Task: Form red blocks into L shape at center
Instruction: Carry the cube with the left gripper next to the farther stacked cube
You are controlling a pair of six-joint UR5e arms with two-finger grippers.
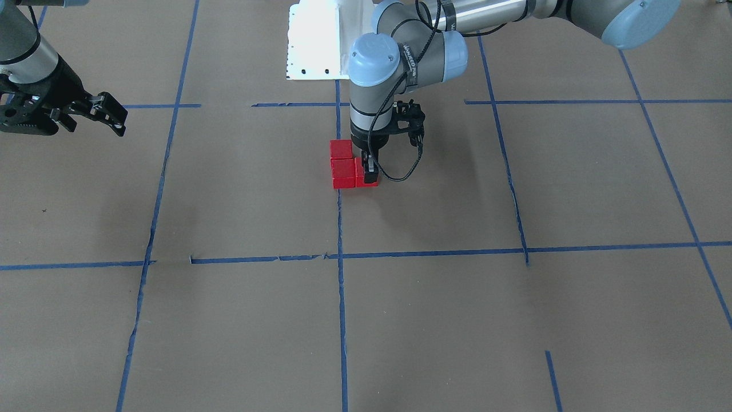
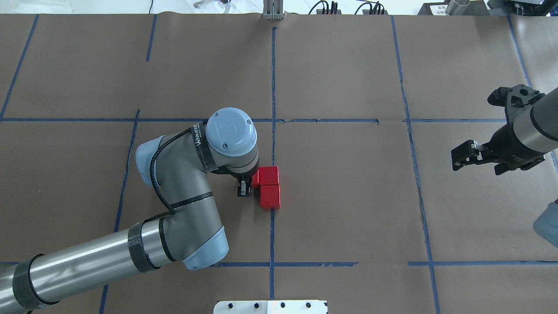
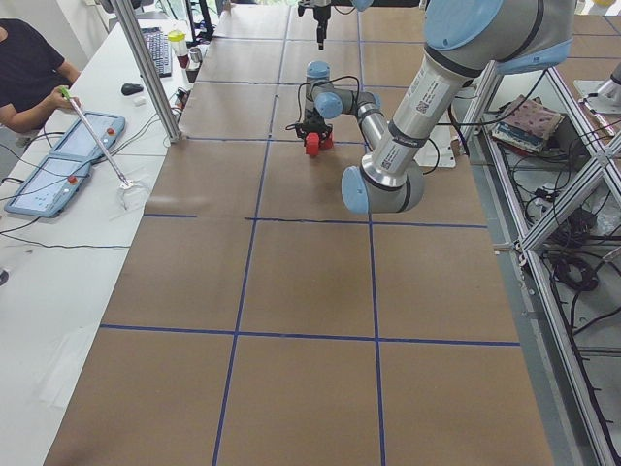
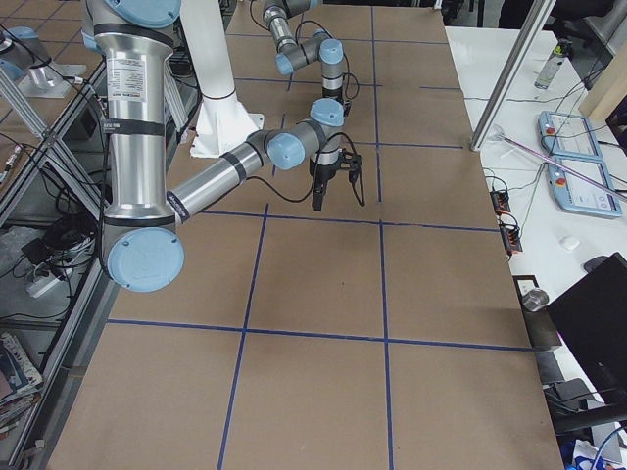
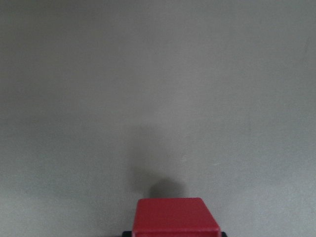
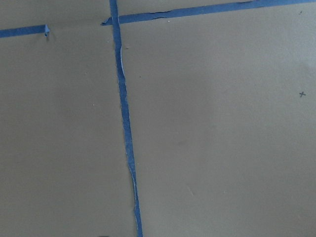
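Three red blocks sit together at the center, on the vertical blue tape line [image 1: 339, 229]. Two blocks [image 1: 341, 149] [image 1: 343, 173] form a column along the line. The third block [image 1: 359, 171] touches the side of the one nearer the operators' side, so the three make an L. My left gripper [image 1: 365, 173] points straight down and is shut on this third block, which rests on the paper. It shows between the fingertips in the left wrist view [image 5: 177, 217]. My right gripper [image 1: 114, 117] is open and empty, hovering far off to the side.
The white robot base plate [image 1: 314, 40] lies behind the blocks, close to the left arm's elbow. Brown paper with a blue tape grid [image 2: 409, 131] covers the table. A person sits at a side table [image 3: 29, 68] with tablets.
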